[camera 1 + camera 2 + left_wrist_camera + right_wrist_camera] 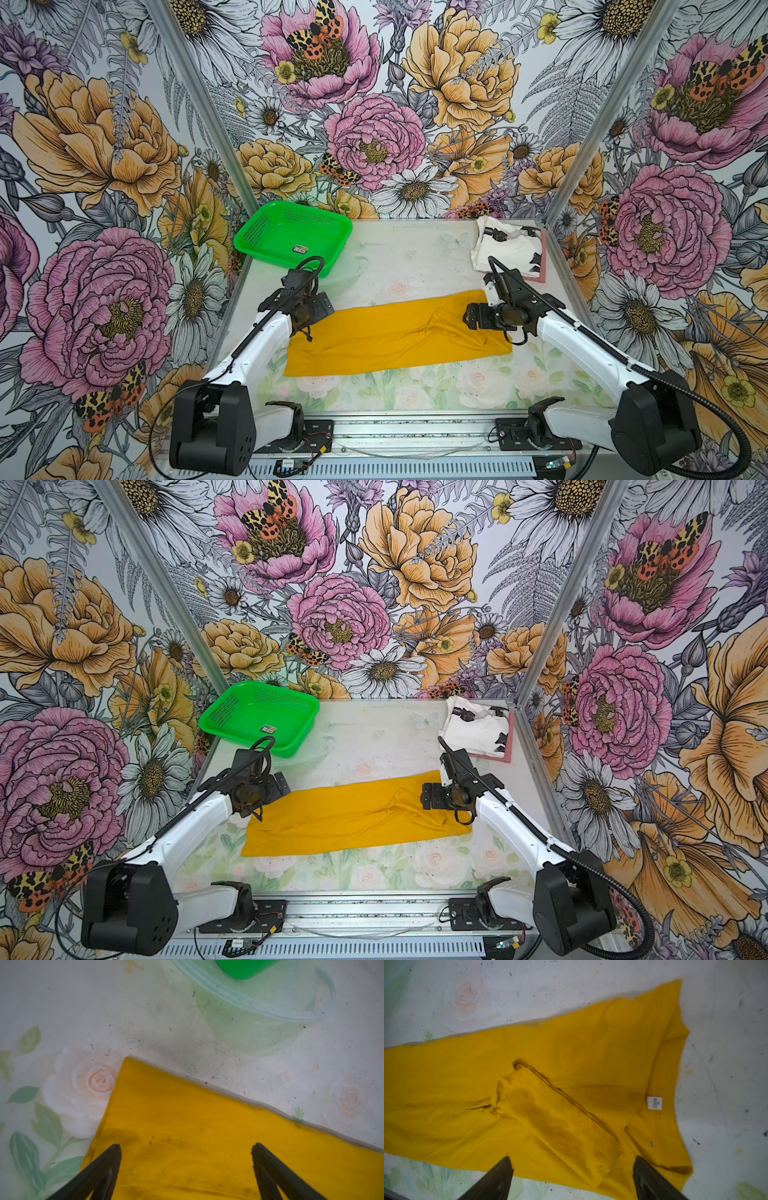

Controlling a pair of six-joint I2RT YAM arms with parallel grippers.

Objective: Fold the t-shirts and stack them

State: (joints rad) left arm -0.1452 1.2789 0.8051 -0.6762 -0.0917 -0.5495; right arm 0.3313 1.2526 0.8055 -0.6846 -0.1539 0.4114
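Observation:
A mustard-yellow t-shirt (395, 336) (353, 818) lies as a long folded band across the middle of the table, one sleeve folded onto it. Its white neck label (654, 1103) shows at the right end. My left gripper (318, 309) (187, 1147) hovers open over the band's left end, nothing between its fingers. Over the right end, near the collar, my right gripper (471, 318) (572, 1159) is also open and empty. In the back right corner a folded white t-shirt with black markings (511, 249) (478, 731) lies on a pink one (538, 277) (510, 737).
A green mesh basket (253, 237) (218, 719) (245, 968) sits at the back left, just beyond my left gripper. Metal frame posts and floral walls close in the table on three sides. The arm bases stand at the front edge.

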